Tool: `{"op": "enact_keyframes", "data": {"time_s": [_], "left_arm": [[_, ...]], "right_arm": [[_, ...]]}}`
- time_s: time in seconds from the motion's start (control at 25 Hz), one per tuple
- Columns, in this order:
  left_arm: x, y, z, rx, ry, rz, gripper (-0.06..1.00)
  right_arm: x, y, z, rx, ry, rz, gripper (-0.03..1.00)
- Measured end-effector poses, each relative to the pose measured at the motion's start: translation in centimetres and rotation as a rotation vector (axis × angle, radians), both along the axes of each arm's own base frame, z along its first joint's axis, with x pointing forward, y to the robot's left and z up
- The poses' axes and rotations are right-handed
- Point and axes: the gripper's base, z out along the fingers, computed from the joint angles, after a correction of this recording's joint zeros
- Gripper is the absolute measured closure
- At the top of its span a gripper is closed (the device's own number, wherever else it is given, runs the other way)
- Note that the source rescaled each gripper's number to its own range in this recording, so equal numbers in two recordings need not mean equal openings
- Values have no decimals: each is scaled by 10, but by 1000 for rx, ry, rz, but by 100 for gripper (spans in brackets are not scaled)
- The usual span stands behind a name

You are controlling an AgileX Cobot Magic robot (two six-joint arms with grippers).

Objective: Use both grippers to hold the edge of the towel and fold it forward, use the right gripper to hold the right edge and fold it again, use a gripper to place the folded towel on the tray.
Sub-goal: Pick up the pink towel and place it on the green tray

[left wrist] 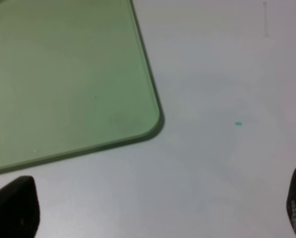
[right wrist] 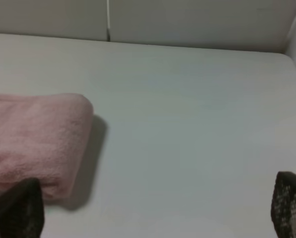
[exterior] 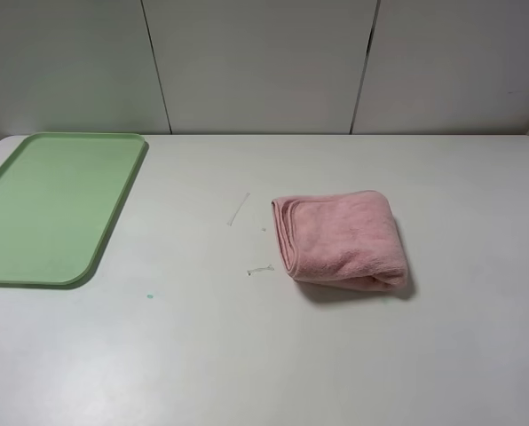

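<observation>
Towel (exterior: 340, 240) is lying as a thick pink bundle on the desk (exterior: 247, 355), a bit right of the middle, with its rounded fold facing right and the stacked hems showing on its left. Looks to me like both folds are done, so it's just waiting on the last step. The tray (exterior: 51, 209) is sitting well apart from it at the far left with nothing lying in it, so the whole green surface is free for the drop. The right hand (right wrist: 153, 208) is hanging near the bundle's rounded end, fingers spread as wide as they go and gripping nothing. I'm guessing it's lining up for the pickup, being closest. The left hand (left wrist: 155, 208) is hovering near the tray's rounded corner, equally wide open and holding nothing, probably just sitting out of the route.
</observation>
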Motion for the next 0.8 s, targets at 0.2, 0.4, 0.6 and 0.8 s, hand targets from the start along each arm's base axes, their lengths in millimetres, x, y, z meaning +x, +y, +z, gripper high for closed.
{"op": "enact_keyframes", "data": {"time_s": [0.2, 0.4, 0.6, 0.8], "left_arm": [[0, 0, 0, 0, 0, 0, -5], [0, 0, 0, 0, 0, 0, -5], [0, 0, 0, 0, 0, 0, -5], [0, 0, 0, 0, 0, 0, -5]], "right_arm": [[0, 0, 0, 1, -2, -2, -3], [0, 0, 0, 1, -3, -2, -3], [0, 0, 0, 1, -3, -2, -3], [0, 0, 0, 1, -3, -2, -3]]}}
